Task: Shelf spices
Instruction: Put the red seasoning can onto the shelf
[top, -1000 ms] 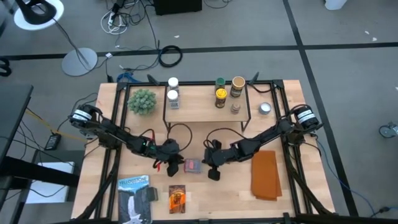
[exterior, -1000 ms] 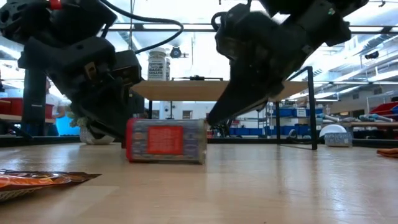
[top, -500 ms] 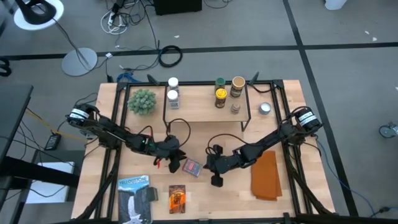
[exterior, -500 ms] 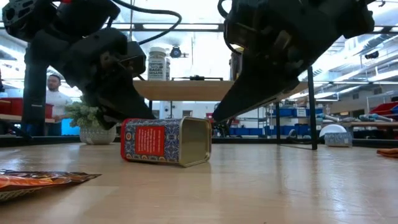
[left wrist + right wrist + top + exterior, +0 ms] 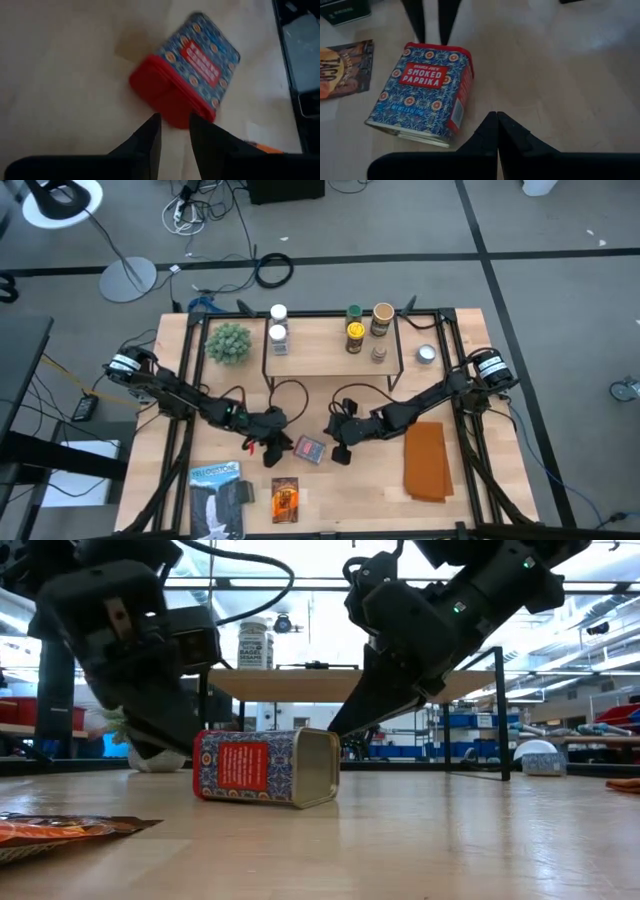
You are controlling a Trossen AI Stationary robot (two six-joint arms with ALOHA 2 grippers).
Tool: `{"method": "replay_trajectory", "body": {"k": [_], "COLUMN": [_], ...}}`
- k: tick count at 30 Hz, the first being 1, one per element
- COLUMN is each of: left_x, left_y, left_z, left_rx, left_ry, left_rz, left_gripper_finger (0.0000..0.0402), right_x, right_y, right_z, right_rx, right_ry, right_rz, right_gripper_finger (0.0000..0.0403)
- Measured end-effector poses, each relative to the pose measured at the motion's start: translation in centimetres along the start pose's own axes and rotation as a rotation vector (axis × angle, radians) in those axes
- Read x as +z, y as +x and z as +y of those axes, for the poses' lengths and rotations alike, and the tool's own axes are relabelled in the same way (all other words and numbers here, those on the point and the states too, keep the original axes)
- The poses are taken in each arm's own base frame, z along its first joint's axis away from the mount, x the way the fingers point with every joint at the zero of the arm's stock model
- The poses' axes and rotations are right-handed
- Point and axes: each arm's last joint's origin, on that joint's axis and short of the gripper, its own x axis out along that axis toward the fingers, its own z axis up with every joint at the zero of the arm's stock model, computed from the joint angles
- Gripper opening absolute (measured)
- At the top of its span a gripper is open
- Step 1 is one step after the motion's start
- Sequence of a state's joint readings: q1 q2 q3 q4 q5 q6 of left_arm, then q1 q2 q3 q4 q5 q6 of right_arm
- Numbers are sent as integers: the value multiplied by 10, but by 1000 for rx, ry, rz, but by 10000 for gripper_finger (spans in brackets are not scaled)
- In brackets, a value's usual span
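We've got the blue-patterned rectangular paprika tin with red label and red lid (image 5: 422, 95) lying flat on its broad face on the light wooden table (image 5: 370, 480), mid-front, between the two arms and well short of the low wooden-topped shelf on black legs (image 5: 320, 352). Nobody is holding it.

Left gripper (image 5: 172, 129) sits just off the tin's red lid end, fingers slightly parted around nothing. Right gripper (image 5: 497, 125) is just beside the tin's long side, fingers pressed together, empty.

Handling guess: thin sheet metal, rigid, light, smooth printed faces, so likely slippery and prone to skate or spin on the wood when nudged. We'd pinch across the two narrow long sides near mid-length. Lying flat leaves little edge to catch; bracing with the other arm should help.

Orange-brown foil spice packet (image 5: 285, 498) still waits on the table near the front edge.
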State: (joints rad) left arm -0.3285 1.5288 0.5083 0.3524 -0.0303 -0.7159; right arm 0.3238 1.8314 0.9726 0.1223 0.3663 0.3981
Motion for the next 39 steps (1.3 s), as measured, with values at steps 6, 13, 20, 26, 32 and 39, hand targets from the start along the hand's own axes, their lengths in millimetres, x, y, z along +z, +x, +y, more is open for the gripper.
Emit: {"method": "replay_trajectory", "body": {"k": [6,13,20,26,32,39], "left_x": [-7,-10,-5,-8,-4,11], "left_y": [0,-1,0,12,25,28], "left_z": [-4,-10,-14,-12,-11,-11], "left_rx": [-25,-85,-94,-89,-36,39], "left_ry": [-28,-54,-49,-44,-47,-21], "left_rz": [57,97,12,2,-17,-132], "left_gripper_finger": [104,103,103,103,103,103], "right_x": [0,0,1,1,1,-4], "right_y": [0,0,0,0,-1,-6], "right_z": [1,2,1,2,7,20], "right_rx": [34,61,64,80,224,308], "right_ry": [1,3,10,11,70,62], "right_rz": [12,20,9,14,70,95], "right_gripper_finger": [0,0,0,0,0,0]}}
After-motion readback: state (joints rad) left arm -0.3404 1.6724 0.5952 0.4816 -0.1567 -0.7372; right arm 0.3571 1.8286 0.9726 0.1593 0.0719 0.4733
